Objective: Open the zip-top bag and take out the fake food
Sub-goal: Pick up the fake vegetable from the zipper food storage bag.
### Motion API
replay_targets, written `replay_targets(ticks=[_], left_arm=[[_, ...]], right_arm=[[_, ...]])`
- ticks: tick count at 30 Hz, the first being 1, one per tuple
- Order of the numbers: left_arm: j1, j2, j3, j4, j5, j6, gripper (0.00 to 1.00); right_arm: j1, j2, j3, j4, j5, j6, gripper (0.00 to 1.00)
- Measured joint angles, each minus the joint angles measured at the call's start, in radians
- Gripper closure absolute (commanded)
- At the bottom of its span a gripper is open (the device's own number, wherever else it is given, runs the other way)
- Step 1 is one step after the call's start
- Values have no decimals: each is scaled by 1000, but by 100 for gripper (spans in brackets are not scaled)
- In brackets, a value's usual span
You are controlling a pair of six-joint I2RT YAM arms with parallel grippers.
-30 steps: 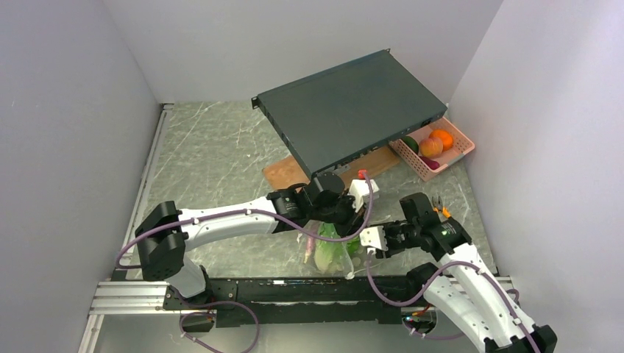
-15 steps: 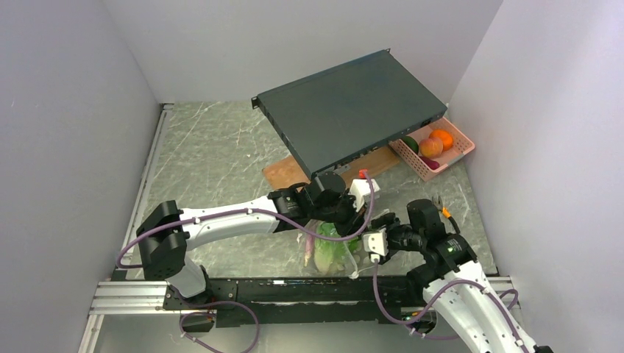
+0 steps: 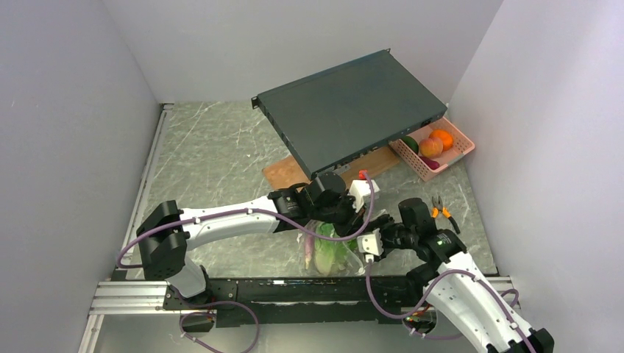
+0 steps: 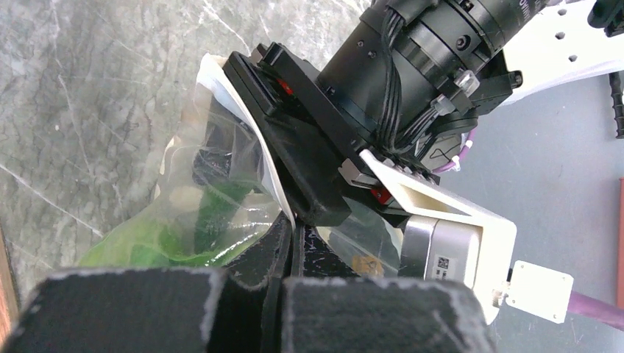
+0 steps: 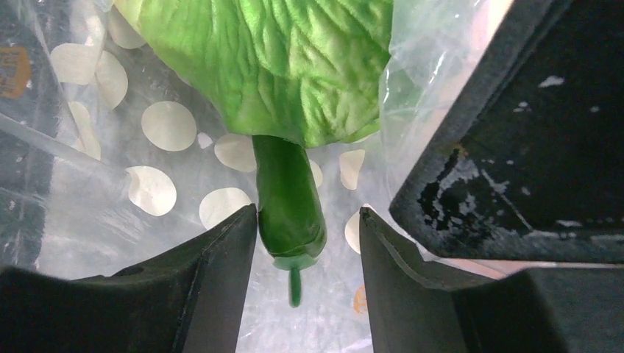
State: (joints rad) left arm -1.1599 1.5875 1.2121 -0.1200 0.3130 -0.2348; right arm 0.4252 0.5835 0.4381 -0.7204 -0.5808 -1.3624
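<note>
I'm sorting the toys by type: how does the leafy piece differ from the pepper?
The leaf is pale bright green, wrinkled and broad; the pepper is darker, smooth and slim, with a stem. The leaf lies beyond the right tool; the pepper sits between its open jaws. Both are green.

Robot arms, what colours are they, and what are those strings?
The left arm and right arm have white shells with black joints. The strings are purple cables looping along them. The fingers are black, scuffed with pale flecks.
</note>
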Motion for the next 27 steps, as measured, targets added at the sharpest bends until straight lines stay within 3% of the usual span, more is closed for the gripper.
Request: replay_targets(ticks=[4, 13, 27], left_arm=[[0, 0, 0, -19, 0, 0, 100], [0, 0, 0, -45, 0, 1, 100], [0, 0, 0, -32, 0, 1, 100]], right_arm=[[16, 13, -10, 18, 20, -5, 52], [42, 35, -27, 29, 87, -12, 49], [47, 45, -34, 1, 143, -32, 85]])
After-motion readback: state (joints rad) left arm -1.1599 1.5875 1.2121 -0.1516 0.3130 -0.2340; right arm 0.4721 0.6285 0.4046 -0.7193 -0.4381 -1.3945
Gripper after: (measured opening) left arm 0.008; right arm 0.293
